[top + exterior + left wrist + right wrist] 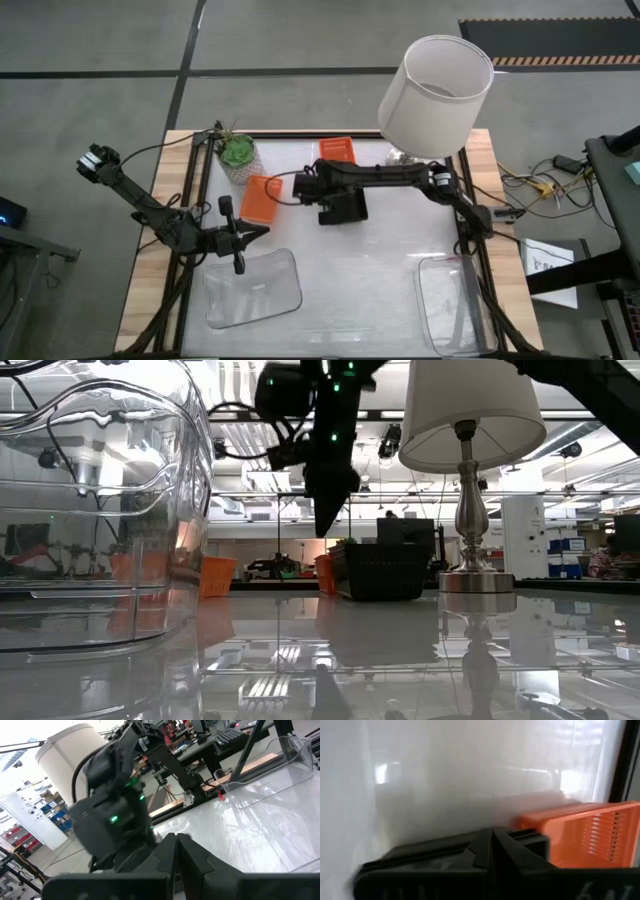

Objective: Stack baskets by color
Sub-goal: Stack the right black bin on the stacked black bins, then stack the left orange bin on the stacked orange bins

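Hovering above the black basket (345,208), right gripper (327,205) jaws closed, empty.

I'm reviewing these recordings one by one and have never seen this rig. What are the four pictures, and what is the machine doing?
It is a robot with two dark arms at a table, each ending in a two-finger hand. One picture looks straight down from above, one looks level across the tabletop, and the other two come from cameras on the wrists.

On the table stand a white lamp, a green potted plant, two orange baskets, a black basket and two clear trays.

The right hand reaches across to the middle, fingers shut, just beside the black basket; it holds nothing that I can see. The left hand waits high above the table, also shut and empty.
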Robot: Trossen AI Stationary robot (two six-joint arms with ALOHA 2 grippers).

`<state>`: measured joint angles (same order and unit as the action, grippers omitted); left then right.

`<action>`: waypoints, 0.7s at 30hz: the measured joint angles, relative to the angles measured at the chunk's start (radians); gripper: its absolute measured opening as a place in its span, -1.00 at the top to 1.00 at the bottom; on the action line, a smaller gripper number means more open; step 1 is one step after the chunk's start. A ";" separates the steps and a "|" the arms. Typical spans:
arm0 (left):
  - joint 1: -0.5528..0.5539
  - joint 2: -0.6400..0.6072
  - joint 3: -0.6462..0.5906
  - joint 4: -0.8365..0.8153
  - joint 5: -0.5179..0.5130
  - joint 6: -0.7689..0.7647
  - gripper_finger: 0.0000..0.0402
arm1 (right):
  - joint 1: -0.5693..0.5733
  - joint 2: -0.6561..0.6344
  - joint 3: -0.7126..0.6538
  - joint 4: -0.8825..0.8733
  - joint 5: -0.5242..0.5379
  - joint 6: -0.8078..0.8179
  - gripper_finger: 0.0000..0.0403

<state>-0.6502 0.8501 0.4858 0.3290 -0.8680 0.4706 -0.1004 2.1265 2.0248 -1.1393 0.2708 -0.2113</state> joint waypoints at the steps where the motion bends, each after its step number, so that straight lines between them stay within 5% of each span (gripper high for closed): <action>1: 0.000 0.000 0.000 0.000 0.000 0.000 1.00 | -0.011 0.000 -0.009 0.016 0.001 -0.008 0.96; 13: 0.000 0.000 -0.001 0.000 0.000 0.007 1.00 | -0.045 0.000 -0.125 0.087 -0.017 -0.010 0.96; 21: -0.001 0.000 -0.001 0.000 0.000 0.008 1.00 | -0.025 -0.009 -0.053 0.039 -0.002 0.004 0.96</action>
<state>-0.6510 0.8501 0.4847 0.3286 -0.8680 0.4782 -0.1256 2.1173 1.9718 -1.1003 0.2684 -0.2078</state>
